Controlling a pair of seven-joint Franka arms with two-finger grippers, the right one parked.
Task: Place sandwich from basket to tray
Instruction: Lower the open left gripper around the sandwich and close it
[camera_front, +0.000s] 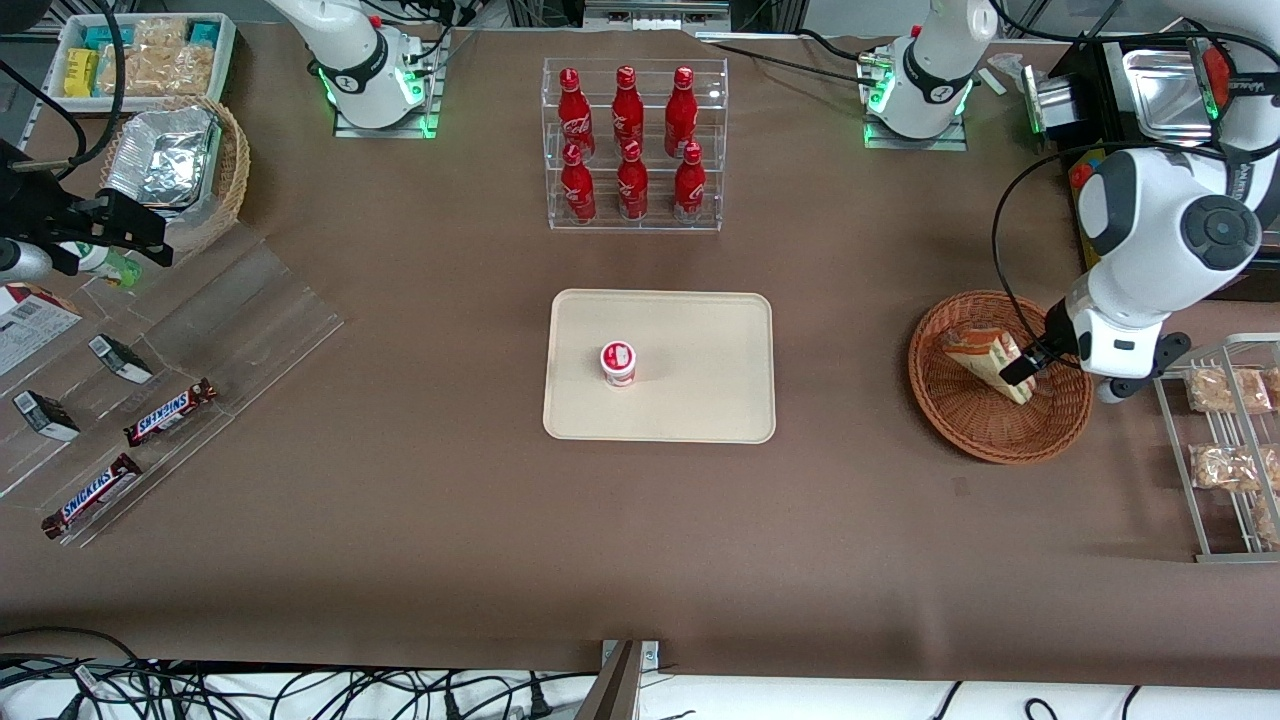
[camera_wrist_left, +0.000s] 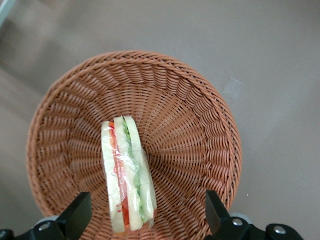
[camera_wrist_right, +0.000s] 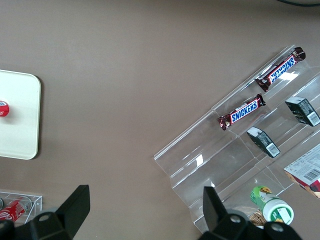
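Observation:
A wedge sandwich (camera_front: 985, 357) (camera_wrist_left: 126, 172) in clear wrap, with pale bread and red and green filling, stands on edge in the round reddish-brown wicker basket (camera_front: 975, 425) (camera_wrist_left: 195, 125) toward the working arm's end of the table. My left gripper (camera_front: 1030, 362) (camera_wrist_left: 147, 217) hangs open just above the basket. Its two dark fingers stand wide apart on either side of the sandwich without touching it. The cream-beige tray (camera_front: 700, 340) lies at the table's middle, with a small red-and-white cup (camera_front: 618, 362) on it.
A clear rack of red bottles (camera_front: 632, 145) stands farther from the front camera than the tray. A wire rack of bagged snacks (camera_front: 1230, 440) lies beside the basket. Snickers bars (camera_front: 170, 412) on a clear stand and a tan basket of foil containers (camera_front: 175, 165) are toward the parked arm's end.

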